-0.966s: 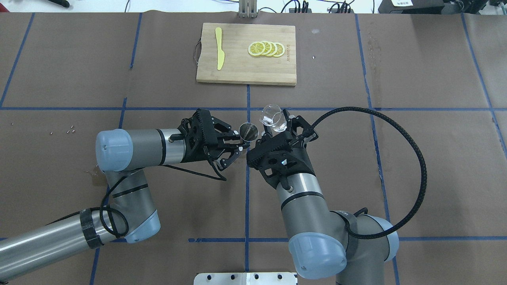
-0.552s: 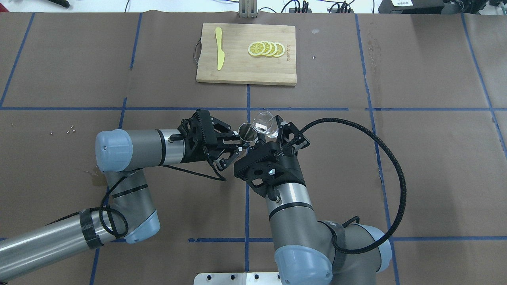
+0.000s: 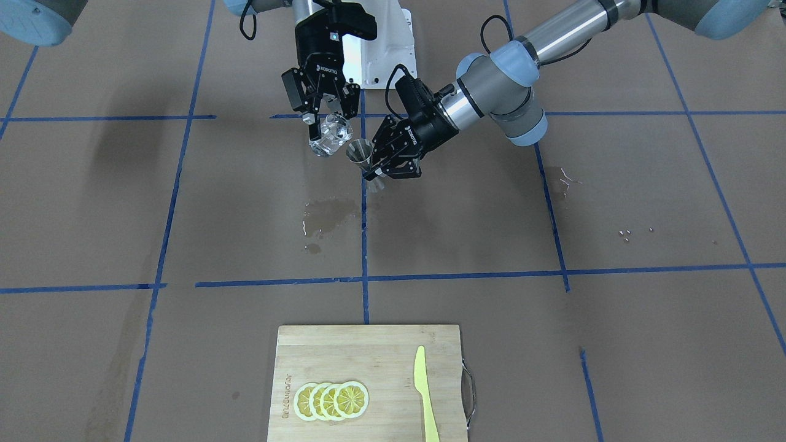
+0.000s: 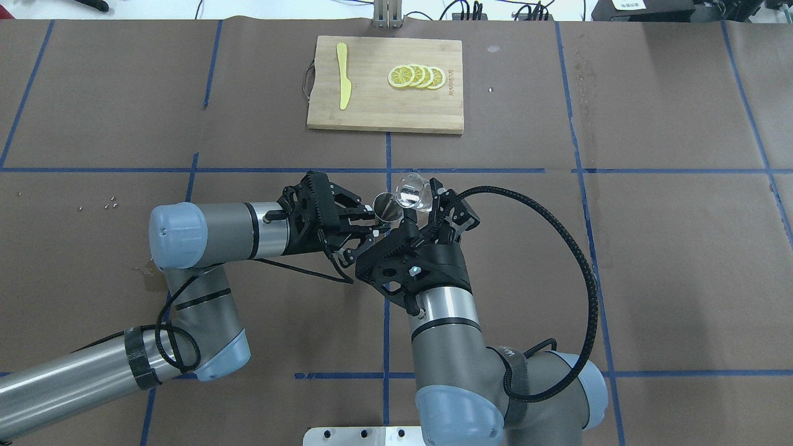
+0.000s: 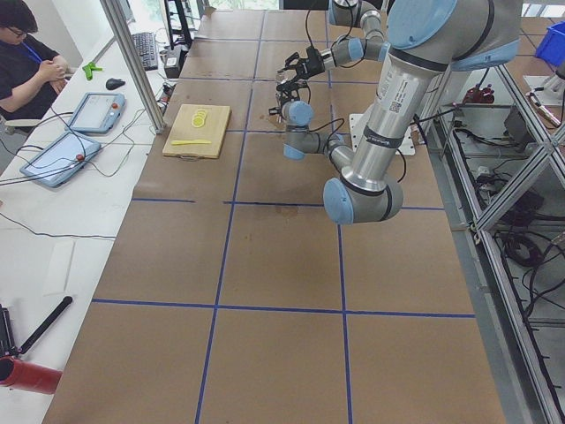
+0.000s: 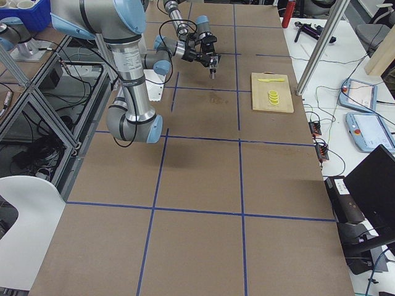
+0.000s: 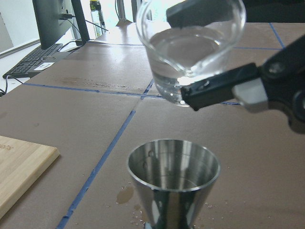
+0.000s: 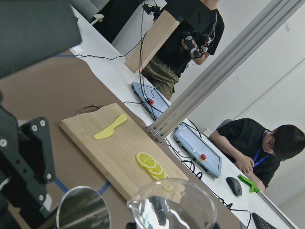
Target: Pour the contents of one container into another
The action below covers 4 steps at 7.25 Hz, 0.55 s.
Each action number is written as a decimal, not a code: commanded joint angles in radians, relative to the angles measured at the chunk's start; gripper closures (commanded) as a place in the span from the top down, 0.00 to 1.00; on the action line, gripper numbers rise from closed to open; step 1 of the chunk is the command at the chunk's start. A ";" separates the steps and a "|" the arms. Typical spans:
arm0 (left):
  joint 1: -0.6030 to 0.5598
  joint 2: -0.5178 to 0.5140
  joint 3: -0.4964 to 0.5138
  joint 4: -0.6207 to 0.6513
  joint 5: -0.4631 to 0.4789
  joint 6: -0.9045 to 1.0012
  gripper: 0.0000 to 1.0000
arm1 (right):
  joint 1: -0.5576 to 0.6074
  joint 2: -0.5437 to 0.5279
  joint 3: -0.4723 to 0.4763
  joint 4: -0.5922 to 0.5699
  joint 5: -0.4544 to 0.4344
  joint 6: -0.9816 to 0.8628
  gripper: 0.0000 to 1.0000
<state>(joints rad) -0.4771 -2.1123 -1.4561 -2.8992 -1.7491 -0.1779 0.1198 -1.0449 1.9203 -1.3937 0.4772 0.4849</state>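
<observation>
Clear glass [image 7: 189,57] with a little water hangs tilted just above the steel jigger [image 7: 174,176], and we see our right hand [image 3: 330,124] clamped around it. Our left hand [image 4: 376,223] grips the jigger upright over the surface [image 3: 233,202], above a wet patch [image 3: 327,213].

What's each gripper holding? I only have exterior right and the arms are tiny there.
Observer: The right gripper is shut on the glass tumbler. The left gripper is shut on the steel jigger.
Operator: Pouring yet?
Observer: No stream shows in the left wrist view. The tumbler holds clear liquid and sits tilted, just above and beyond the jigger's rim. The jigger's bowl shows only droplets.
Operator: Any spill?
Observer: A wet patch darkens the paper between the jigger and the cutting board.
</observation>
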 commanded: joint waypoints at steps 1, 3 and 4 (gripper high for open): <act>0.000 0.000 0.000 0.000 -0.001 0.002 0.00 | 0.000 0.002 0.000 -0.022 -0.012 -0.052 0.00; 0.000 0.000 -0.001 0.000 -0.001 0.002 0.00 | 0.000 0.003 -0.001 -0.036 -0.026 -0.081 0.00; 0.000 0.000 -0.001 0.000 -0.001 0.003 0.00 | 0.000 0.038 -0.001 -0.097 -0.031 -0.085 0.00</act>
<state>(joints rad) -0.4771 -2.1123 -1.4571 -2.8993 -1.7503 -0.1761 0.1196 -1.0335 1.9196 -1.4405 0.4542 0.4101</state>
